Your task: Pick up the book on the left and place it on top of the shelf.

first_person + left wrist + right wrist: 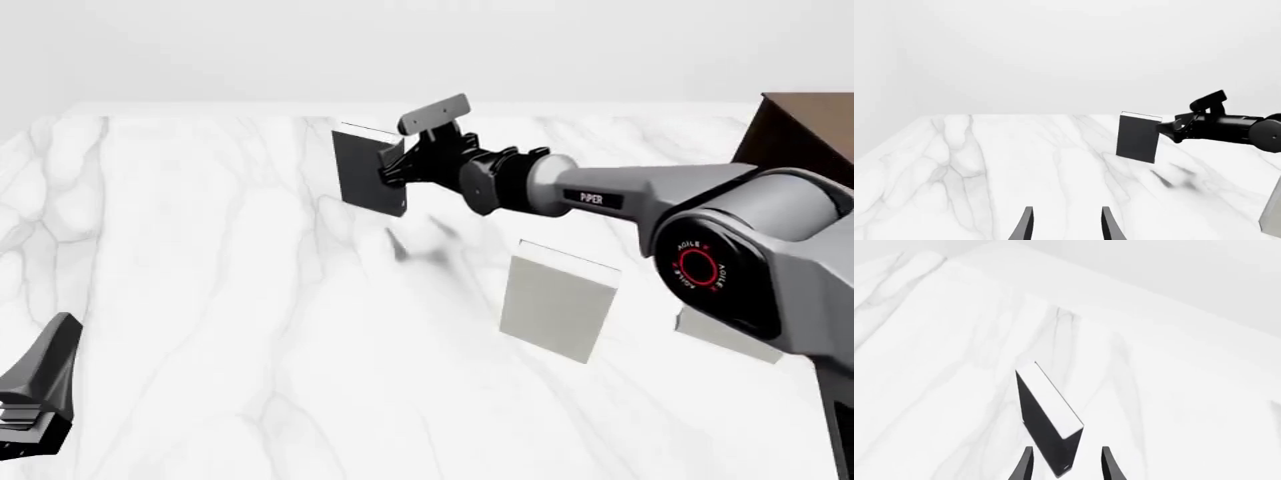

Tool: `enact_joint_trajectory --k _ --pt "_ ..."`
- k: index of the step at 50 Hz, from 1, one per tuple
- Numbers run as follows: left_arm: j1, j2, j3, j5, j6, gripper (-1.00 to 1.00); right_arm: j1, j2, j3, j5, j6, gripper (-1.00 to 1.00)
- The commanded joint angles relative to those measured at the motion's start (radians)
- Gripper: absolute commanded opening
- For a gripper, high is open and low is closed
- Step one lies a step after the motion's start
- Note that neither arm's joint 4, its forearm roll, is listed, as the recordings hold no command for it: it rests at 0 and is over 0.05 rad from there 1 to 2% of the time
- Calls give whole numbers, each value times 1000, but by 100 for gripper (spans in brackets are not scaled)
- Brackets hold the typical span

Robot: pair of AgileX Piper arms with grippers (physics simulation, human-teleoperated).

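The right gripper (390,168) has its fingers (1026,464) open at one edge of the dark book (367,170), and in the right wrist view the two dark fingertips bracket the book's lower corner with its white page edge turned up toward the camera. The book stands upright on the marble tabletop (200,300), with a blurred shadow lying on the surface a little nearer than it. Behind the gripper the right arm (627,200) stretches across from the right side of the front view, its wrist camera bracket standing above the knuckle. From the left wrist view the same book (1138,137) stands on the tabletop with the right gripper (1164,129) at its side.

The left gripper (1066,225) has its fingers released, the two tips parted over bare marble, low at the near left of the tabletop.

A pale book (558,300) stands upright near the middle, below the right arm, and a second pale book (727,335) shows partly behind the arm's shoulder joint. The brown shelf (807,135) sits at the far right edge, well apart from the dark book.
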Motion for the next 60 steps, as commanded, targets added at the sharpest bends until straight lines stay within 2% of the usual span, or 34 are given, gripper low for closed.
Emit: enact_joint_trajectory --k 1,60 --pt "0 0 0 0 0 100 3 32 -25 4 5 100" --pt "0 0 0 0 0 100 -3 203 -227 73 16 100"
